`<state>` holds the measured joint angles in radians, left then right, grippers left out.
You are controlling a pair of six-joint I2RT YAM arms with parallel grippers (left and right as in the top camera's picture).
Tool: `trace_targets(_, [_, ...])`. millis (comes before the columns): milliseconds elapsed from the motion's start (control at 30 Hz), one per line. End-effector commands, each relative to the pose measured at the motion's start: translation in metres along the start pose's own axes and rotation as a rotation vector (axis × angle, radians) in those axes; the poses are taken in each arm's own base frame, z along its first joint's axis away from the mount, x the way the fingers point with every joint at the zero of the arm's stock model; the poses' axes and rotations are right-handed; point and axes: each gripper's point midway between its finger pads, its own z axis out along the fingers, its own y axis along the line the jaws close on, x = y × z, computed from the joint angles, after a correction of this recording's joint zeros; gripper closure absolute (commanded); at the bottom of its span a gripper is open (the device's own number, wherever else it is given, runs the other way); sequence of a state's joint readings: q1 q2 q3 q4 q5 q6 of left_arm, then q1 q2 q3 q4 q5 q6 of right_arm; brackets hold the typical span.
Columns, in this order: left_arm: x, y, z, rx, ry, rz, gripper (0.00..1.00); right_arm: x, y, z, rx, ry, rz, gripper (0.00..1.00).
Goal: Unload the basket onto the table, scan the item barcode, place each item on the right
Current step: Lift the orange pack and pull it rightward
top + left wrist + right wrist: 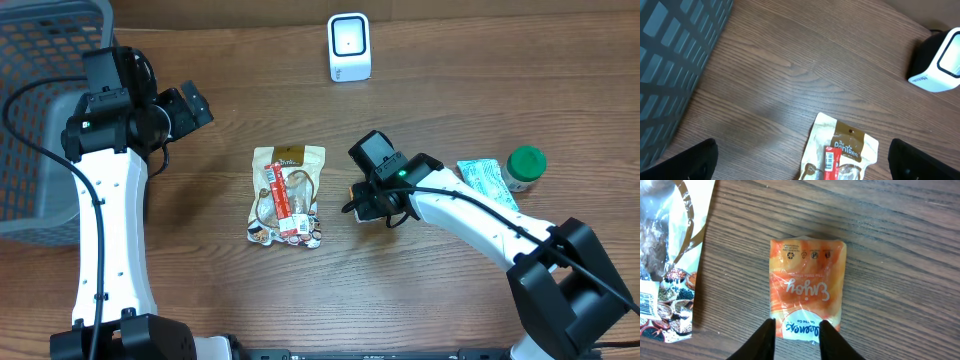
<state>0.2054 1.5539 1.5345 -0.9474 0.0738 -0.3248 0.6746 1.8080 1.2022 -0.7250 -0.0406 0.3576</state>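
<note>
A snack bag (288,195) is lying on the worktop (450,90), a small pouch (807,287) just right, scanner (349,46) behind, basket (40,100) far left.

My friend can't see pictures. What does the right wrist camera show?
A small orange snack packet printed with the word Enjoy lies flat on a wooden table, and the right gripper has its dark jaws above the packet's near end. A bigger see-through snack bag pokes in at the left.

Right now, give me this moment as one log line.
left gripper open, empty | right gripper above orange packet, not gripping it | nothing at scanner
</note>
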Motion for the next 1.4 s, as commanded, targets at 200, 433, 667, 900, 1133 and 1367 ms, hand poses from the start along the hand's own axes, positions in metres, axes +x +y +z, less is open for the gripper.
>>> trace_targets(200, [-0.007,-0.001,-0.012,0.006,-0.036,0.014,0.0,0.017,-0.01,0.032,0.04,0.088,-0.012,0.66])
trace_targets(433, [-0.007,-0.001,-0.012,0.006,-0.036,0.015,0.0,0.014,-0.009,0.033,0.041,0.09,-0.012,0.6])
trace_targets(667, [-0.007,-0.001,-0.012,0.005,-0.036,0.014,0.0,-0.026,0.011,-0.003,-0.003,-0.012,-0.017,0.55])
trace_targets(900, [-0.007,-0.001,-0.012,0.006,-0.036,0.014,0.0,-0.034,0.004,-0.004,0.04,-0.048,-0.017,0.62])
trace_targets(1133, [-0.007,-0.001,-0.012,0.006,-0.036,0.014,0.0,-0.039,-0.002,-0.004,0.078,-0.072,-0.017,0.68])
trace_targets(1367, [-0.007,-0.001,-0.012,0.006,-0.036,0.014,0.0,-0.041,-0.002,0.009,0.075,-0.078,-0.017,0.77])
